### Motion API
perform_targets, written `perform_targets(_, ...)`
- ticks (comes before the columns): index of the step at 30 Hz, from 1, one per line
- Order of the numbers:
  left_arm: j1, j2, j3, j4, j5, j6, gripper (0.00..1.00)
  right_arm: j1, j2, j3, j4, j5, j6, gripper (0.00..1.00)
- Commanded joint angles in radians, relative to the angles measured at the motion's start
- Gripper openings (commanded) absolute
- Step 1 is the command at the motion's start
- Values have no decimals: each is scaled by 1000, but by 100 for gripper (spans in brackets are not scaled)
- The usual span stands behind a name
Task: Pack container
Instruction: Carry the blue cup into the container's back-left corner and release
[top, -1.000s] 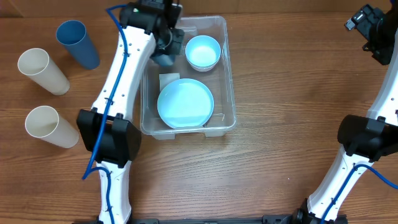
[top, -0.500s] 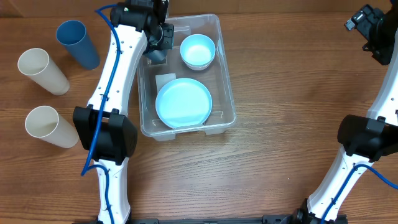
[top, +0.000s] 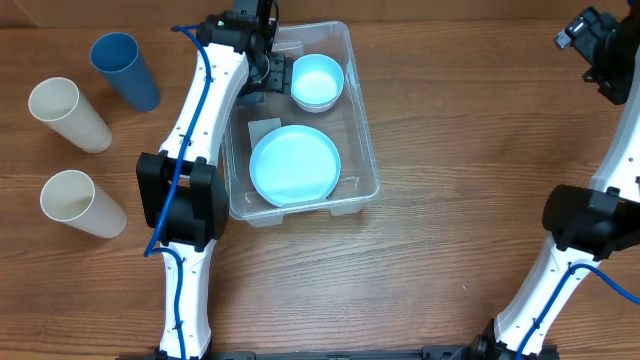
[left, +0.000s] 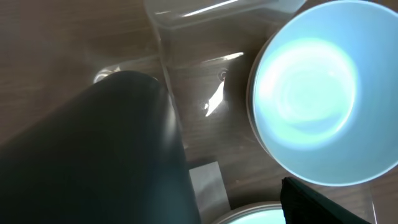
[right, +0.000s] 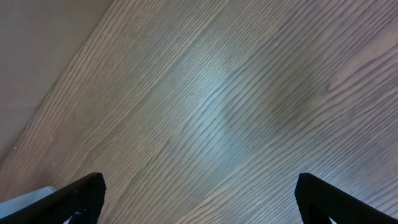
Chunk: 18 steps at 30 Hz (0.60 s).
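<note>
The clear container (top: 363, 150) stands mid-table with a light blue bowl (top: 317, 80) at its back and a light blue plate (top: 295, 165) at its front. My left gripper (top: 262, 70) is down in its back left corner, beside the bowl (left: 311, 93). A dark grey cup (left: 106, 155) fills the left of the left wrist view. The one finger (left: 311, 202) in sight stands well away from it, with the white label (left: 208, 186) showing in the gap, so the jaws are open. Far to the right, my right gripper (right: 208, 199) hangs open over bare wood.
Left of the container are a blue cup (top: 125, 70) and two cream cups (top: 68, 113) (top: 82, 203). The right arm's base (top: 590, 220) stands at the front edge of the table.
My left gripper carried the dark cup toward the container's back left corner and then opened. The container slid a little to the left. The right arm has stayed still.
</note>
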<state>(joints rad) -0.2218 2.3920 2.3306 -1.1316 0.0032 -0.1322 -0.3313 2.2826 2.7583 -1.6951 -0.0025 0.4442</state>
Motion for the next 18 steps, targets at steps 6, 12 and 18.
perform_targets(6, 8, 5, 24, 24, -14, -6, 90, 3, -40, 23, 2, 2, 0, 100)
perform_targets(12, 8, -5, 237, -76, -14, -3, 90, 3, -40, 23, 2, 2, 0, 100)
perform_targets(18, 8, -5, 288, -143, -15, -2, 90, 3, -40, 23, 2, 2, 0, 100)
